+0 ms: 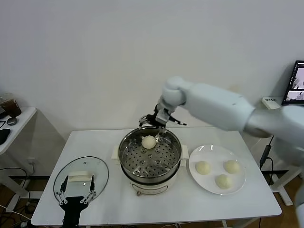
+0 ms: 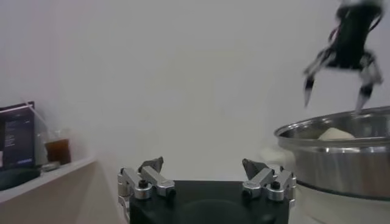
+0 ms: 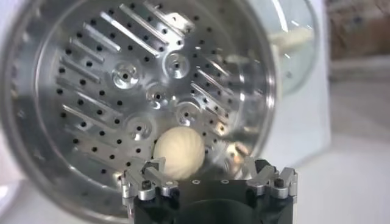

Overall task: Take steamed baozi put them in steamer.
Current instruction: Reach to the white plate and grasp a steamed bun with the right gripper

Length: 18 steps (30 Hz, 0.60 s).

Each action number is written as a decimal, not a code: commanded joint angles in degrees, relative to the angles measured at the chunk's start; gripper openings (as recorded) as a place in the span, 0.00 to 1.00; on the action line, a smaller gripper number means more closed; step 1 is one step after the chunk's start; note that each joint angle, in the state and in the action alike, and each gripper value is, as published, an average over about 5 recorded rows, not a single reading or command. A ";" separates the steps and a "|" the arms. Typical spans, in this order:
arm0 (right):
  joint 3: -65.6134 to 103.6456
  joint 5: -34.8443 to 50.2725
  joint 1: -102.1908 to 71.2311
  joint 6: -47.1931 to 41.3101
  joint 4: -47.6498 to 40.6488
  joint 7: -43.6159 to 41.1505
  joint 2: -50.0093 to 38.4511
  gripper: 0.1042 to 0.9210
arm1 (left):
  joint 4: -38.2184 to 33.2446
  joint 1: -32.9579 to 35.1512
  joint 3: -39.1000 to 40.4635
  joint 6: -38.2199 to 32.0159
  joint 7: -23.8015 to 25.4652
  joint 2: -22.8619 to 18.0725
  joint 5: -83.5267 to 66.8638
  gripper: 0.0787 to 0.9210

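The steamer [image 1: 127, 164] stands mid-table, its perforated tray bare except for one cream baozi [image 1: 149, 141] lying near the far rim. My right gripper [image 1: 159, 124] hangs open and empty just above that far rim. In the right wrist view its fingers [image 3: 146, 178] are spread above the baozi [image 3: 178, 154] on the tray [image 3: 122, 79]. Three more baozi [image 1: 203, 167] [image 1: 232, 166] [image 1: 223, 181] lie on the white plate [image 1: 213, 153] right of the steamer. My left gripper [image 1: 76, 197] is open and empty, parked over the table's front left.
A round glass lid [image 1: 95, 166] with a white handle lies flat on the table left of the steamer, under my left gripper. The left wrist view shows the steamer wall [image 2: 341, 161] and my right gripper [image 2: 338, 91] above it. A side table stands far left.
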 commanded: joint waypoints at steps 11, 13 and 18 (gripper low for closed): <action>10.66 0.03 -18.56 -31.39 18.91 -6.92 -35.08 0.88 | -5.95 -1.65 -0.87 17.72 6.84 2.60 -11.11 0.88; 15.63 -2.81 -24.71 -29.15 17.40 -7.76 -35.38 0.88 | -6.30 -1.83 -1.12 18.18 8.29 2.79 -12.22 0.88; 23.33 -7.73 -35.78 -26.92 13.71 -8.46 -33.98 0.88 | -6.17 -1.62 -1.84 18.52 9.55 3.12 -11.52 0.88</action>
